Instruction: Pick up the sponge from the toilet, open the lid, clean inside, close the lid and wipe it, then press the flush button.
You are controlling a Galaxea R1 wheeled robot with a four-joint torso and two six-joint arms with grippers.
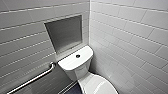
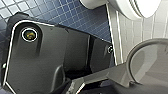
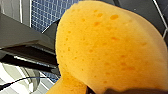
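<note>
**Robot holding an orange sponge over a white toilet in a tiled corner**

White tiled walls (image 1: 130, 37) met in a corner and took up most of the head view. Dark blue tiled floor (image 2: 75, 15) lay beneath.

The toilet (image 1: 75, 67) stood in that corner with its tank backed against the far wall, probably to keep it within reach of the bar on the left. The lid (image 1: 100, 86) lay flat and closed over the bowl at the near edge of the scene, so the inside of the bowl was covered.

A square grey niche (image 1: 65, 33) was sunk into the far wall just above the tank. A metal grab bar (image 1: 35, 78) slanted along the left wall, set low beside the toilet as a handhold.

The sponge (image 3: 107, 47) was off the toilet. It loomed large and porous close to the right wrist camera, with floor tiles behind it. Judging from this, the right gripper (image 3: 110, 90) was clamped on it, lifted and ready for wiping.

Whether the left gripper (image 2: 117, 75) was open or closed could not be told.

The flush button (image 1: 78, 56), small, dark and round, sat in the middle of the tank top with nothing touching it.

No brand, label or writing could be read anywhere.
</note>
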